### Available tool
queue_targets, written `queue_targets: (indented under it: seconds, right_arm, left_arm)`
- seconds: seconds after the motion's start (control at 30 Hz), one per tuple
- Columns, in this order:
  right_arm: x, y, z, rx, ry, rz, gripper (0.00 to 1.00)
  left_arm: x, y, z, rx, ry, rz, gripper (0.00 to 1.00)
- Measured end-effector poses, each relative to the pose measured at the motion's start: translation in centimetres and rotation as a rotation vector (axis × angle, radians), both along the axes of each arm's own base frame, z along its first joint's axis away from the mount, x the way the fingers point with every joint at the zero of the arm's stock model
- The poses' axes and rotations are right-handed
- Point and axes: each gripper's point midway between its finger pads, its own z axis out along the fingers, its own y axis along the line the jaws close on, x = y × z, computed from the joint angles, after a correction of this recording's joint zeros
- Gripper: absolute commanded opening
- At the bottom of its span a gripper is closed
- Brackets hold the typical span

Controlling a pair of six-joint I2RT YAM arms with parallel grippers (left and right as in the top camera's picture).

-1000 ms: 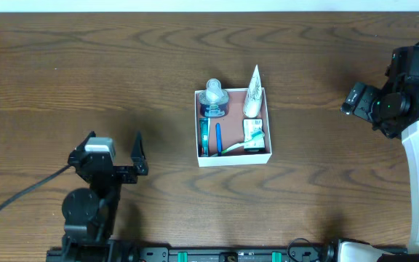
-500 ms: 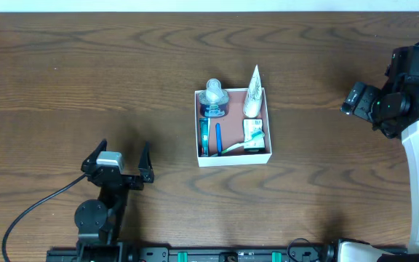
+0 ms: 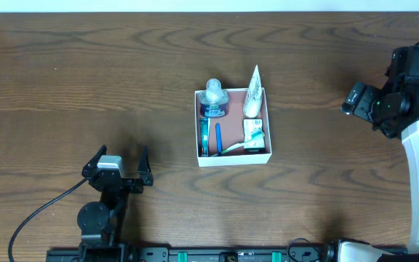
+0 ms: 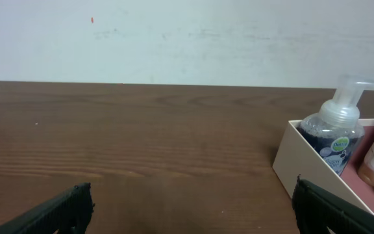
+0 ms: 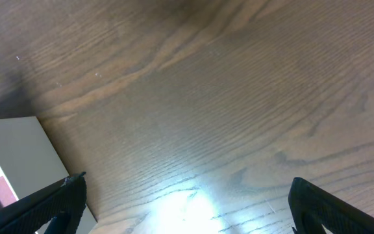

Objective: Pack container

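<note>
Two grippers: the left gripper (image 3: 119,161) and the right gripper (image 5: 187,195) both stand with jaws spread wide and nothing between them; I hold no item.
Container: the white-walled container (image 3: 234,156) lies ahead and to the right of the left gripper, well apart. For the right gripper only one corner shows, low and to its left.
Contents: a pump bottle (image 3: 214,98), a tube (image 3: 252,90), a slim blue item (image 3: 217,136) and a small green-and-white box (image 3: 252,135) all sit inside.
Risk 1: the bottle and tube lean at the wall farthest from the left gripper and rise above the rim. I judge that a low sweep over them could tip them out.
Risk 2: the container looks light, so a finger catching its wall would probably shove it across the wood.
Risk 3: the cable (image 3: 35,209) trailing behind the left arm may snag on a long reach.
Open room: bare table (image 3: 86,73) lies on every side of both grippers; its far edge meets a white wall ahead of the left gripper.
</note>
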Motion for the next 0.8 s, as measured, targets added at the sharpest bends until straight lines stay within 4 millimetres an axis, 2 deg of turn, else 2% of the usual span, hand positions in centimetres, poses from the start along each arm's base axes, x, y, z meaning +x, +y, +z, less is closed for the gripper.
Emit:
queue_targets:
  seconds: [0.8]
  right_arm:
    - [0.0, 0.0, 0.0, 0.0, 0.0, 0.0, 0.99]
  left_arm:
    - [0.06, 0.0, -0.36, 0.0, 0.016, 0.0, 0.98]
